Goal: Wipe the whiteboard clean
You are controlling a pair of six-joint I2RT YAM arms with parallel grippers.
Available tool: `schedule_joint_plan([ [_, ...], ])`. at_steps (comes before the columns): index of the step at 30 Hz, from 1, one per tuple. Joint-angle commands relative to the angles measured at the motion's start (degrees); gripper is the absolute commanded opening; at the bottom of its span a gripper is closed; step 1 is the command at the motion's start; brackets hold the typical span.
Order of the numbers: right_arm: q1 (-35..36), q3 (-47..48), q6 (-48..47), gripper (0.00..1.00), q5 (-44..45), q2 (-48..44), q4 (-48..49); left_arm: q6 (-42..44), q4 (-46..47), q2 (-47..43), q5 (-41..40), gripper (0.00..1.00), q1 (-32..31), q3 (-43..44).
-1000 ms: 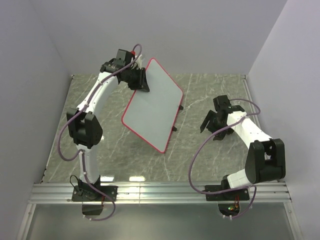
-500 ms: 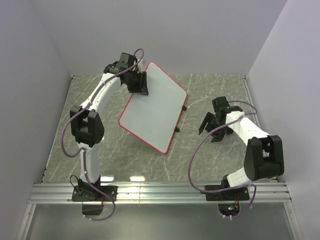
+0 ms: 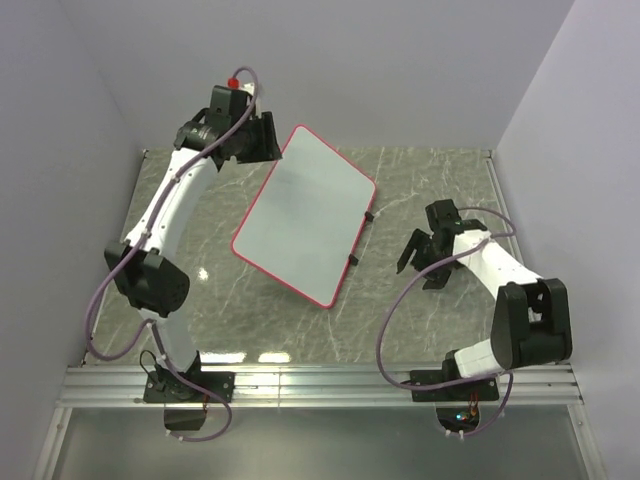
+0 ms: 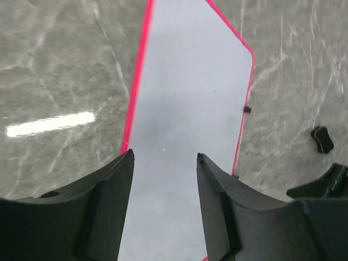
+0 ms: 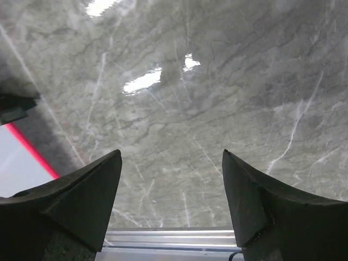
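whiteboard (image 3: 305,215) lies askew at the centre of the table (image 3: 440,180), toward the far edge, face blank. left gripper (image 4: 165,160) hangs over its far corner, jaws apart, gripping nothing. right gripper (image 3: 420,265), toward the right edge, is spread wide above marble, apart from the board.
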Motion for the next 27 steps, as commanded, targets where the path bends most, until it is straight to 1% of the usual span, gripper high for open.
schedule_joint_plan([
  [1, -0.3, 1.5, 0.1, 0.82, -0.4, -4.1, 1.4, -2.8, 0.2, -6.1, -10.7, 0.55, -0.1, 0.8],
  [3, -0.3, 4.1, -0.5, 0.81, -1.1, -7.2, 1.4, -5.8, -0.7, -8.8, -24.0, 0.58, -0.1, -1.7],
  [4, -0.3, 5.1, -0.7, 0.81, -2.6, -8.6, 1.9, -7.7, -1.3, -12.0, -29.6, 0.59, 0.0, -2.9],
  [5, -0.3, 6.4, -0.8, 0.81, -2.8, -11.1, 1.9, -11.9, -1.9, -13.9, -34.7, 0.62, 0.3, -4.3],
  [6, 0.1, 9.9, -1.0, 0.81, -2.8, -11.8, 1.6, -14.0, -1.7, -16.0, -44.5, 0.69, 0.4, -9.0],
  [7, 0.0, 11.6, -1.0, 0.80, -3.3, -12.1, 0.8, -16.4, -1.1, -20.5, -48.4, 0.80, 0.5, -12.2],
  [8, 0.2, 13.3, -0.8, 0.80, -3.3, -12.8, 0.4, -19.1, 0.2, -22.8, -51.2, 0.91, 0.6, -15.4],
  [9, 0.2, 16.1, -0.1, 0.80, -3.3, -13.5, 0.2, -19.5, 1.3, -24.9, -51.3, 0.99, 0.6, -21.3],
  [10, 0.1, 17.3, 0.0, 0.80, -3.8, -14.2, 0.3, -19.7, 3.6, -28.6, -49.1, 1.00, 0.8, -23.8],
  [12, 0.2, 20.9, 0.1, 0.80, -6.1, -16.2, 0.4, -21.2, 3.8, -31.0, -44.7, 0.99, 1.7, -27.9],
  [13, 0.3, 22.1, 0.4, 0.80, -6.6, -16.6, -0.2, -21.9, 3.1, -32.5, -41.1, 0.99, 2.0, -28.8],
  [15, 0.3, 25.0, 0.3, 0.82, -9.9, -17.9, -0.7, -22.2, 2.0, -33.5, -38.3, 0.99, 2.2, -29.8],
  [17, 0.8, 27.1, 0.1, 0.86, -13.4, -19.9, -0.6, -21.2, -0.2, -33.9, -36.6, 0.99, 2.1, -29.4],
  [18, 1.1, 27.9, 0.8, 0.99, -13.5, -20.6, -1.0, -21.1, -1.0, -33.8, -36.5, 0.99, 2.2, -28.4],
  [21, 1.0, 28.9, 2.3, 1.00, -15.7, -23.5, -1.4, -21.0, -2.0, -34.5, -36.2, 0.99, 2.2, -27.9],
  [24, 1.1, 28.8, 4.2, 1.00, -18.7, -25.3, -2.0, -20.8, 0.3, -36.1, -33.6, 0.99, 2.2, -28.6],
  [27, 1.0, 26.9, 6.4, 1.00, -19.6, -28.8, -0.1, -21.0, 1.5, -36.8, -30.6, 0.98, 2.2, -28.8],
])
